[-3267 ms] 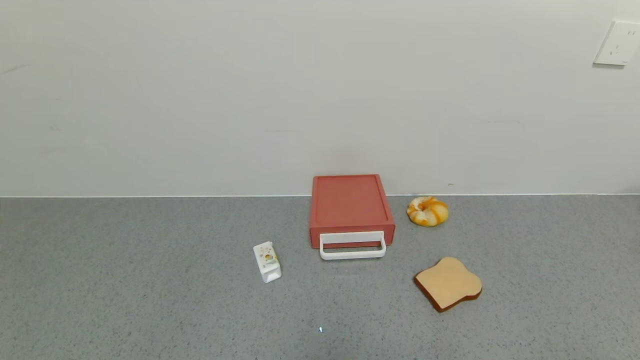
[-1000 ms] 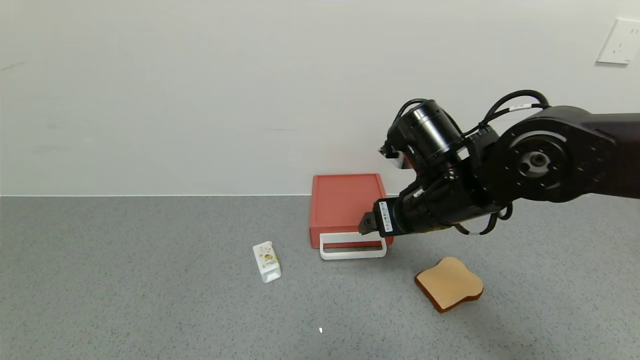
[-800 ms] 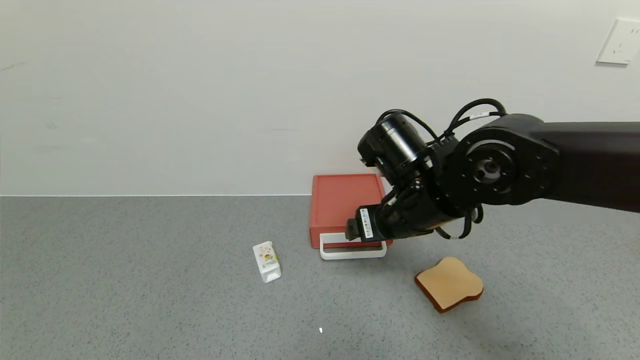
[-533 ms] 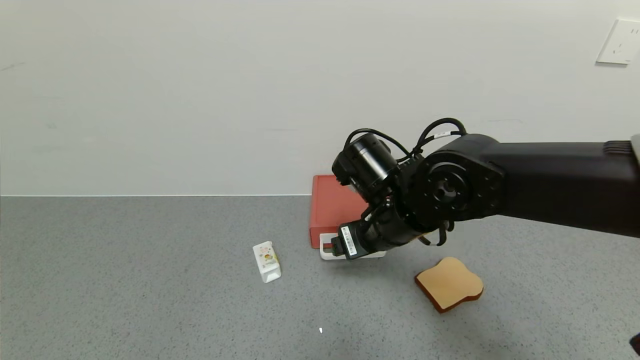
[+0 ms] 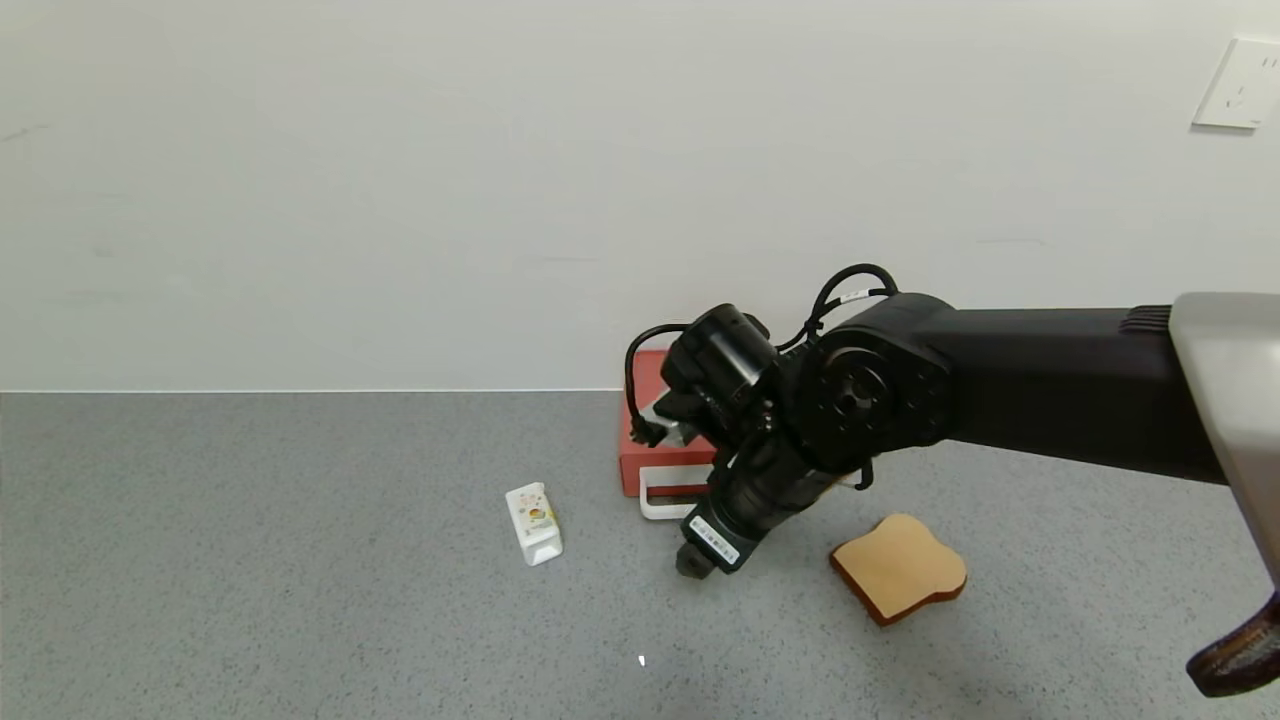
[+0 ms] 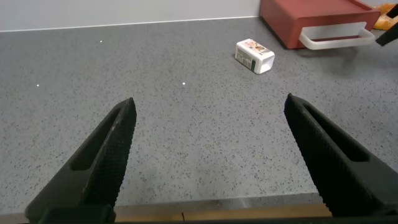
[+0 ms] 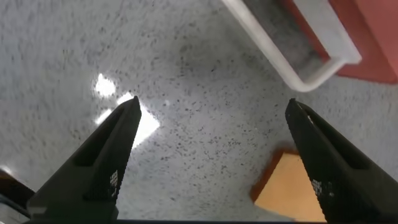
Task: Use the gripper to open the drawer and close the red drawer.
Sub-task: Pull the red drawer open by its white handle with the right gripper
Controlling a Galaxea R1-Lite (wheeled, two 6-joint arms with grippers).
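The red drawer (image 5: 645,450) stands shut against the back wall, its white loop handle (image 5: 662,499) facing front; the right arm hides most of it. My right gripper (image 5: 700,560) points down at the counter just in front of the handle, open and empty. In the right wrist view the handle (image 7: 273,53) and the red drawer front (image 7: 360,37) lie beyond the wide-apart fingertips (image 7: 127,115), above bare counter. My left gripper (image 6: 208,109) is open and empty over the counter's near edge, far from the drawer (image 6: 311,15).
A small white carton (image 5: 534,523) lies left of the drawer; it also shows in the left wrist view (image 6: 255,55). A toast slice (image 5: 898,566) lies to the front right and shows in the right wrist view (image 7: 289,190). A wall socket (image 5: 1235,82) is at the upper right.
My right arm came in from the right, swept left over the drawer, and lowered its gripper from above the handle to well above the counter in front of it. The drawer has not moved.
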